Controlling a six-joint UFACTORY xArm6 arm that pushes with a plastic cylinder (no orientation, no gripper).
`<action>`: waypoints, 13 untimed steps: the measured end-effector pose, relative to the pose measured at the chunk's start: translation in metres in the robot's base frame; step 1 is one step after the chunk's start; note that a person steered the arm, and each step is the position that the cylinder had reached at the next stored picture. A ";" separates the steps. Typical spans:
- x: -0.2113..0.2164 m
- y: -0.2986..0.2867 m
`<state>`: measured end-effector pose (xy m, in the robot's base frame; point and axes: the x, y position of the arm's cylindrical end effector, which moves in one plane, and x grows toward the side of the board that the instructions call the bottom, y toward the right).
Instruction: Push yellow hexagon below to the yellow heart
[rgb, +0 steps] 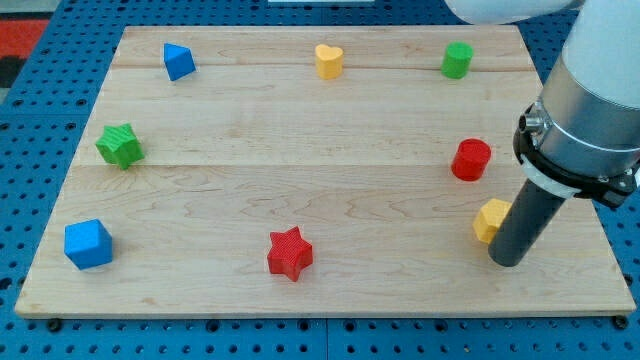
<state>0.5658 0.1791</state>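
Observation:
The yellow hexagon (490, 219) lies near the board's right edge, lower right in the view, partly hidden by my rod. My tip (507, 260) rests on the board just right of and slightly below the hexagon, touching or nearly touching it. The yellow heart (328, 61) sits at the view's top centre, far up and left of the hexagon.
A red cylinder (470, 159) stands just above the hexagon. A green cylinder (457, 60) is at top right, a blue block (178, 61) top left, a green star (120, 146) at left, a blue cube (88, 244) bottom left, a red star (290, 253) bottom centre.

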 end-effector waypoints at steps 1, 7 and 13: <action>-0.003 0.020; -0.140 -0.056; -0.246 -0.150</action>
